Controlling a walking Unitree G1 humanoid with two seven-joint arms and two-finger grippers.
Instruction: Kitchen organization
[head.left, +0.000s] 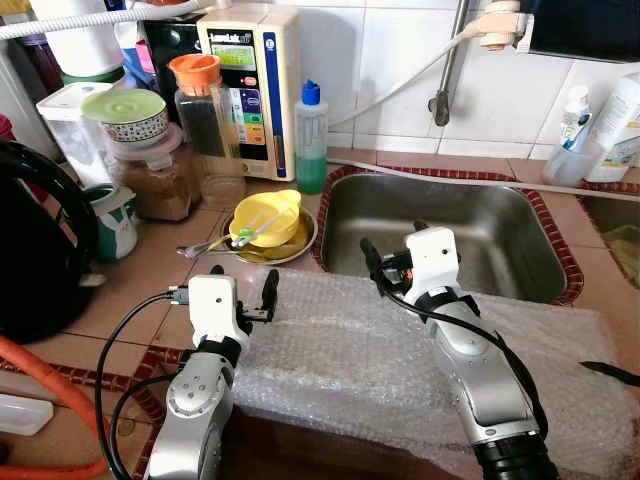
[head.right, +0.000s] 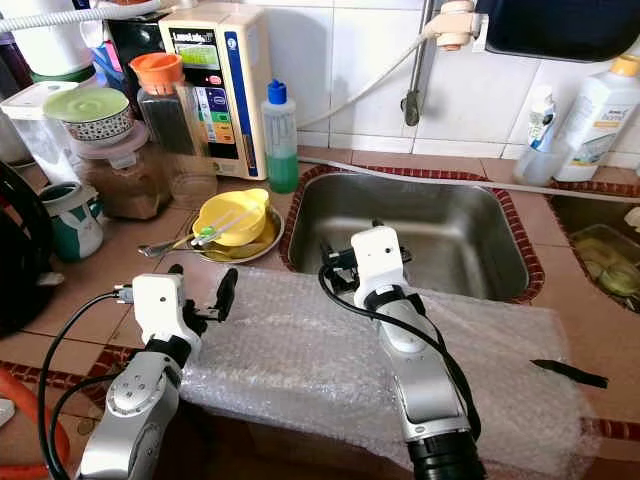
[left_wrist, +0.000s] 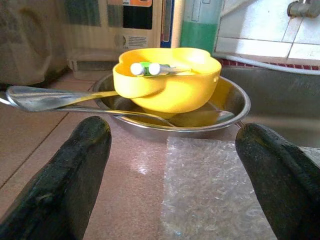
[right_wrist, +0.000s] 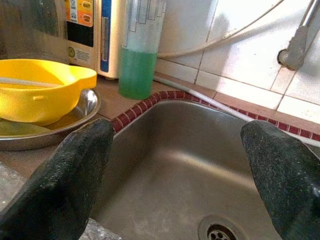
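Observation:
A yellow bowl (head.left: 265, 215) holding a green and white utensil sits in a steel dish (head.left: 303, 243) on the tiled counter, left of the sink (head.left: 440, 235). A metal spoon (head.left: 200, 248) leans over the dish's left rim. My left gripper (head.left: 243, 281) hovers open just in front of the dish, over the edge of a bubble wrap sheet (head.left: 380, 350). In the left wrist view the bowl (left_wrist: 167, 85) lies straight ahead between the fingers (left_wrist: 65, 185). My right gripper (head.left: 395, 243) is open and empty at the sink's front edge, pointing into the basin (right_wrist: 185, 170).
A green soap bottle (head.left: 311, 140) and a beige water machine (head.left: 250, 85) stand behind the dish. Jars and containers (head.left: 150, 150) crowd the back left, with a black kettle (head.left: 40, 250) at far left. Bottles (head.right: 600, 115) stand right of the sink.

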